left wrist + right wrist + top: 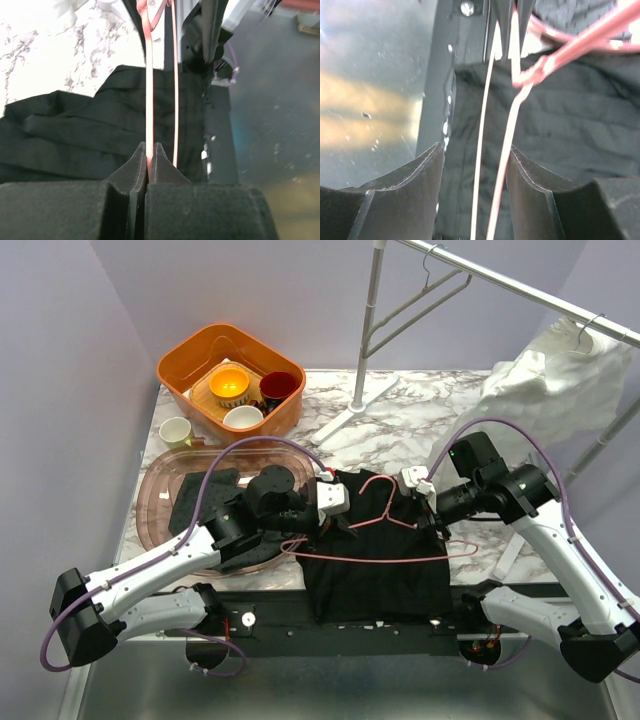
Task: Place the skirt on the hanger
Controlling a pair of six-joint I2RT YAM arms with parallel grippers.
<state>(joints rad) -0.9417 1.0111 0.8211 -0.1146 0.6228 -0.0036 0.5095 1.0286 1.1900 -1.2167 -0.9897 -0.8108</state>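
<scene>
Skirt (pixel 375 580): black, lying flat at the near middle of the marble table (pixel 400 430), its lower edge hanging over the front.
Hanger (pixel 149 100): pink wire, held in the air above the skirt.
Left gripper (pixel 149 150): pads pressed together, pinching one wire of the hanger.
Right gripper (pixel 475 150): fingers spread, with two hanger wires running through the gap.
Tray (pixel 150 490): pink, at the left, with a dark cloth in it.
Basin (pixel 180 365): orange, far left, holding bowls.
Rack (pixel 370 310): far right, with a white garment (pixel 550 370) hanging from it.

Black skirt (pixel 375 585), pink hanger (pixel 380 560), white marbled table (pixel 420 425), orange tub (pixel 285 410)
</scene>
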